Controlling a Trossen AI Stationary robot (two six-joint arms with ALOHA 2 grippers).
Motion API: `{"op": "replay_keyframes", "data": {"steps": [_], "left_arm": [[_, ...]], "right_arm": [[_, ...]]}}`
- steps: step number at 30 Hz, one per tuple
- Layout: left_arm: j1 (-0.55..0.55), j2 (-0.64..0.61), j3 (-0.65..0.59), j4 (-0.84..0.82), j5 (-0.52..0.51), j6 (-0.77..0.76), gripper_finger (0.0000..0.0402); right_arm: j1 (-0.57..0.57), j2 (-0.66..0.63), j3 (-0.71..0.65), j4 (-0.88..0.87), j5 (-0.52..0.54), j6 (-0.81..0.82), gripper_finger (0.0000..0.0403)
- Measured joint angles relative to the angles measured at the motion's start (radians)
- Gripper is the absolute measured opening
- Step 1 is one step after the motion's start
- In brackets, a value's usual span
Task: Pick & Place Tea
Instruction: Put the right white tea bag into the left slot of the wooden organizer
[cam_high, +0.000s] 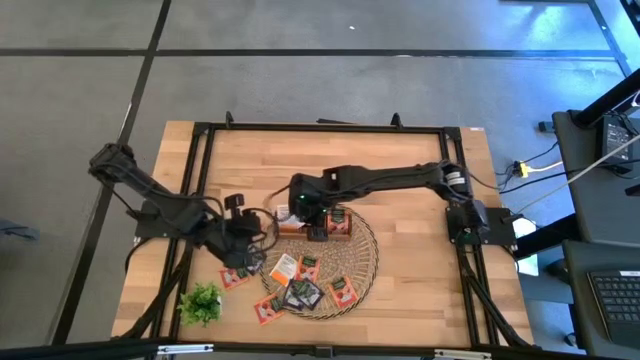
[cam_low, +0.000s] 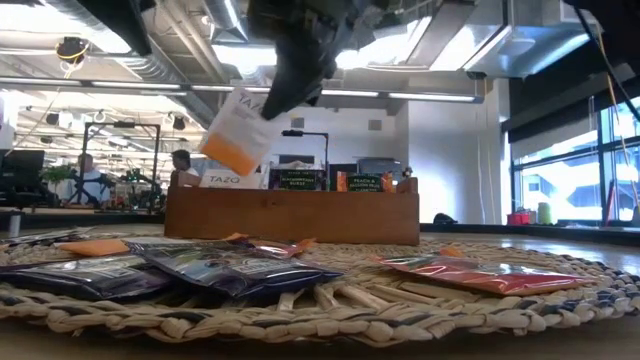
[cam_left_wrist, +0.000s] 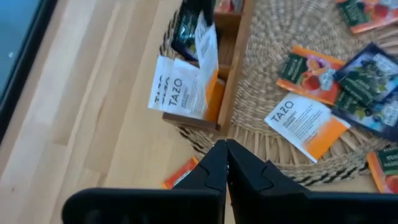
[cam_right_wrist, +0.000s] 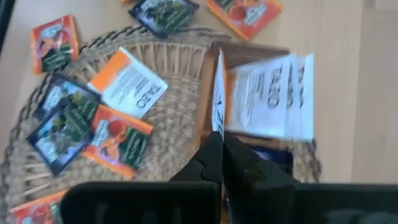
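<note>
My right gripper (cam_high: 306, 212) hangs over the left end of the brown wooden tray (cam_high: 338, 222) and is shut on a white-and-orange tea sachet (cam_low: 238, 130). White TAZO sachets (cam_right_wrist: 273, 99) stand in the tray compartment below it. More sachets, orange, dark and white-and-orange (cam_high: 300, 288), lie flat on the round wicker mat (cam_high: 355, 262). My left gripper (cam_high: 248, 240) hovers shut and empty over the mat's left edge, with an orange sachet (cam_left_wrist: 180, 175) lying on the table under it. My right gripper pinches the white-and-orange sachet between its two fingers at the white upper end (cam_low: 256, 104), coming from above and pointing down. The sachet hangs tilted below the fingers, orange end (cam_low: 222, 152) lowest, lifted clear above the tray. The right wrist view shows it edge-on (cam_right_wrist: 218, 93).
A green plant sprig (cam_high: 200, 302) lies near the table's near left corner. The tray (cam_low: 290, 215) stands on the mat's far part with sachets upright in its compartments. A black frame (cam_high: 200, 150) runs around the table. Bare wood lies on the far and right sides.
</note>
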Motion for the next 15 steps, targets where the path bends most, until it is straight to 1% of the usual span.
{"op": "replay_keyframes", "data": {"steps": [5, 11, 15], "left_arm": [[-0.031, -0.009, 0.0, -0.015, -0.005, -0.017, 0.0002], [-0.036, -0.009, 0.0, -0.017, -0.005, -0.02, 0.0002], [-0.036, -0.009, 0.0, -0.017, -0.006, -0.02, 0.0002]], "right_arm": [[-0.001, 0.059, 0.08, -0.043, 0.033, -0.02, 0.0004], [-0.008, 0.072, 0.068, -0.046, 0.034, -0.036, 0.0005], [-0.008, 0.072, 0.066, -0.037, 0.038, -0.04, 0.0017]]}}
